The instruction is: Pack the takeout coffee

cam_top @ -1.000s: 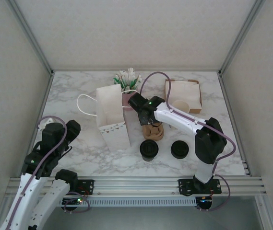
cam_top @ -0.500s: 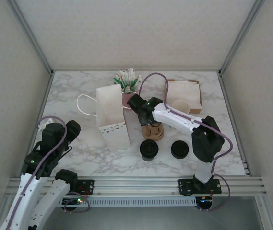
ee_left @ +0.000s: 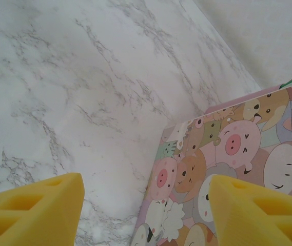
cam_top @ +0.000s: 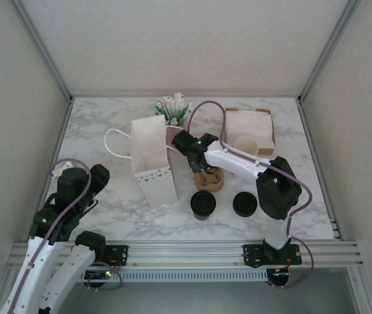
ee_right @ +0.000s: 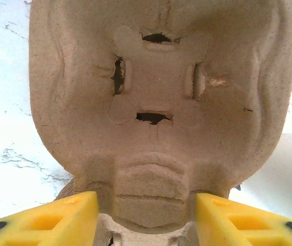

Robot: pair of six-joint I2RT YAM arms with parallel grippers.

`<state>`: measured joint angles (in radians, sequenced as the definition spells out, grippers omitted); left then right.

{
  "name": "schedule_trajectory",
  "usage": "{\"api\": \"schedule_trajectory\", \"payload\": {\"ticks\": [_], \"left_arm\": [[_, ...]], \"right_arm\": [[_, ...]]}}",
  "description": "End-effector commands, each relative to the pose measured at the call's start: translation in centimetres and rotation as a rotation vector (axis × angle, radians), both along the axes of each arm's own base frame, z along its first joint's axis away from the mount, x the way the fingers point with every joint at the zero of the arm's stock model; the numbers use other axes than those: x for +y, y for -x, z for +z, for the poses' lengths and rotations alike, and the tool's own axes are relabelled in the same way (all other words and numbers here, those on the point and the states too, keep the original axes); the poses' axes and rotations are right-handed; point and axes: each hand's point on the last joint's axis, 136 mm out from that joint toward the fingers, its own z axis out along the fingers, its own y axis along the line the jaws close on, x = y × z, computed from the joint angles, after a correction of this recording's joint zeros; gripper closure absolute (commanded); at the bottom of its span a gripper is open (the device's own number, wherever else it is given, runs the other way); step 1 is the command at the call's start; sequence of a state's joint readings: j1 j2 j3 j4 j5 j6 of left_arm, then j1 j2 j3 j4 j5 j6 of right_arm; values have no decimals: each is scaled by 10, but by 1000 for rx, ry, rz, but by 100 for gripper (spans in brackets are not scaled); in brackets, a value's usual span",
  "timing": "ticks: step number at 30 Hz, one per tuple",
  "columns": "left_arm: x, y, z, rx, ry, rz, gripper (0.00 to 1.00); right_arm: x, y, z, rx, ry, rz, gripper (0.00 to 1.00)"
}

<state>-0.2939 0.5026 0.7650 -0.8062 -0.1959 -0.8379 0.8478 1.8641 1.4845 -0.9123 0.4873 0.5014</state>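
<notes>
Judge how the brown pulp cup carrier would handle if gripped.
Probably light: the pulp cup carrier looks thin-walled. Likely stiff yet crushable, given its moulded ribs and torn slits. Its matte, fibrous surface should not slip.

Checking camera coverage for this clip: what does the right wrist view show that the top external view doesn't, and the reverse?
Right wrist: slits cut in the well of the pulp cup carrier, with the yellow fingers flanking its near end. Top external: the paper bag, a black-lidded cup, another black lid beside it, and the cardboard box. Shared: the carrier itself.
</notes>
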Motion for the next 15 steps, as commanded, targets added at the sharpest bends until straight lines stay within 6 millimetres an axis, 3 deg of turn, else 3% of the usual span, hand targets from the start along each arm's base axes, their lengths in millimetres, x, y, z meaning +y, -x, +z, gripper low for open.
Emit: {"api": "schedule_trajectory", "payload": {"ticks": [1,15], "left_arm": [[0,3,1,-3,10,4,35],[-1,3,2,-9,15,-1,35]], "right_arm": [[-4,-5,3,-17,30,-6,47],[-1,-11,10,-47,27,-3,51]]}}
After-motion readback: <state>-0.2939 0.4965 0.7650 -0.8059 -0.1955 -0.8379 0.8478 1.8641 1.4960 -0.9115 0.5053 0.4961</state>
